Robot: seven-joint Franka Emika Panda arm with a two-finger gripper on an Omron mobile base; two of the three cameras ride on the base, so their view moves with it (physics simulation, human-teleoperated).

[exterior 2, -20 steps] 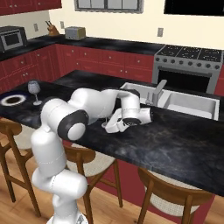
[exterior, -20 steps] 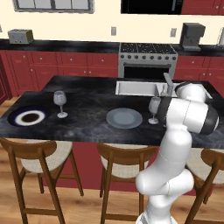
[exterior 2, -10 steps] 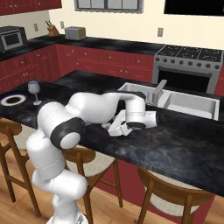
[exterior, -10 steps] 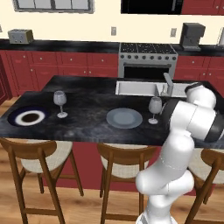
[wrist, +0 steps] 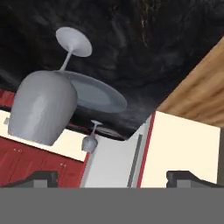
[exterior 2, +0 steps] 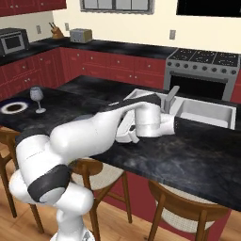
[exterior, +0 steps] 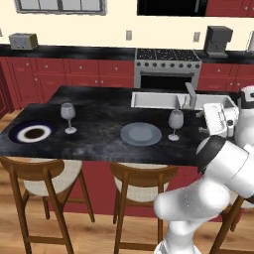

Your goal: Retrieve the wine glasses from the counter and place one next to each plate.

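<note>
Closest in, the gripper (wrist: 116, 178) was seen with its two tips far apart, and nothing was held or touched between them. A second before, it had been right at the near wine glass (exterior: 175, 120). By now it had been pulled back to the right, and its tips had been opened wider. So the glass seemed to have been let go. In the hand view the same glass (wrist: 41, 107) was seen off to one side, not between the tips. It was left standing up straight on its own on the black surface (exterior: 99, 124), just beside the grey plate (exterior: 141, 134), on the side near the sink. A little further along the surface, the other wine glass (exterior: 68, 114) was seen standing up too, near the plate with the blue rim (exterior: 33, 132). That glass and that plate had not been moved in the last second. From this it could be guessed that each plate had been given its glass, so the job looked almost done. The arm only needed to be taken away with care, so that the near glass was not bumped and knocked over. Far at the back, the long counter (exterior: 74, 52) with the red drawers was seen by the wall, and no glass could be made out on it.
</note>
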